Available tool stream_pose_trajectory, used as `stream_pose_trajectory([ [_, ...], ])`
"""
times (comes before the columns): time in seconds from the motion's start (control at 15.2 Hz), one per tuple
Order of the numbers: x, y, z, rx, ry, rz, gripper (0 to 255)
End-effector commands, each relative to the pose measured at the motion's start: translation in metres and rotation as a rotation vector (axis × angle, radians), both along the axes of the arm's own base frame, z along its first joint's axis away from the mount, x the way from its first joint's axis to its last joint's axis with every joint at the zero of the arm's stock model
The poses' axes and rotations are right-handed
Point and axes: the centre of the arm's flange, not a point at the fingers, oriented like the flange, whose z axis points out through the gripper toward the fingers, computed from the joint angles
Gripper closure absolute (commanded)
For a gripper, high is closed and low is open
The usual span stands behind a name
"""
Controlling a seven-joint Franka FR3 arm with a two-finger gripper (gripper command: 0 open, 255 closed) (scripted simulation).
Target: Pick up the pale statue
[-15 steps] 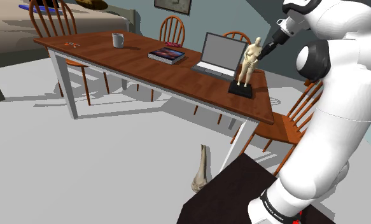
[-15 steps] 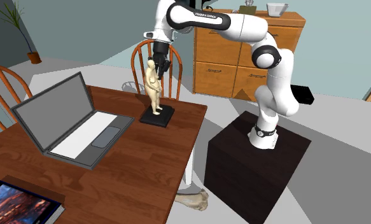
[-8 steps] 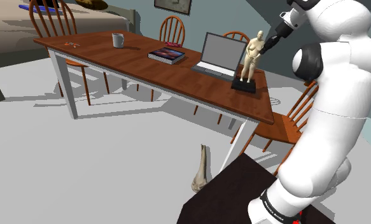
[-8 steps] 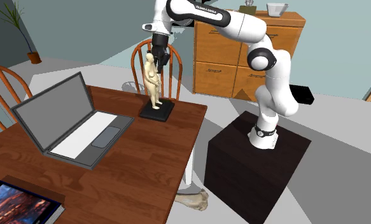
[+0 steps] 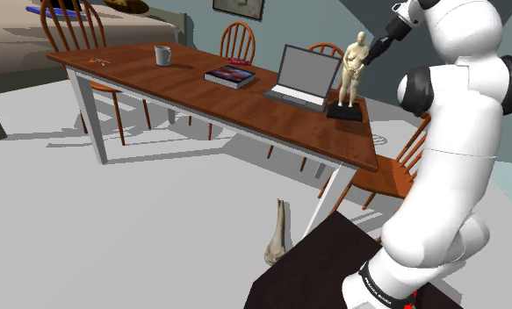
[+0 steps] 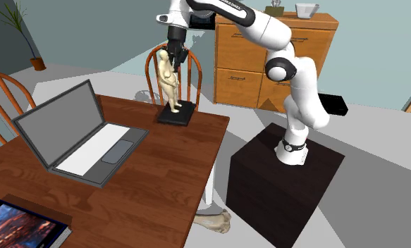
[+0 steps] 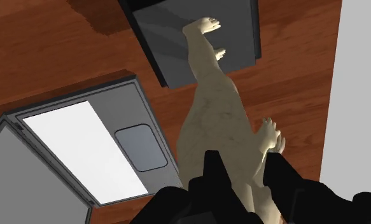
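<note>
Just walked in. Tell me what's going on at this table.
A white Franka arm is picking up the pale statue. Its black gripper is shut on the figure's upper body, and the statue's dark base seems to hang just clear of the wooden table, near the corner beside the open laptop. A book and a mug sit further along the table, apart from the gripper.

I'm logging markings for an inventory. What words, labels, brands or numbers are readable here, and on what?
No text is legible.
White lettering on the arm's base ring: too small to read.
White lettering on the upper arm's dark band: too small to read.
Book cover: a picture, no readable words.
Pale statue: no markings seen.
</note>
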Motion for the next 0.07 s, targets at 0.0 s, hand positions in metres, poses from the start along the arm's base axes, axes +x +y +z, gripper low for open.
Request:
stream_pose_trajectory([
  [0.0, 0.0006, -0.0003, 0.0032, -0.001, -0.001, 0.001, 255],
])
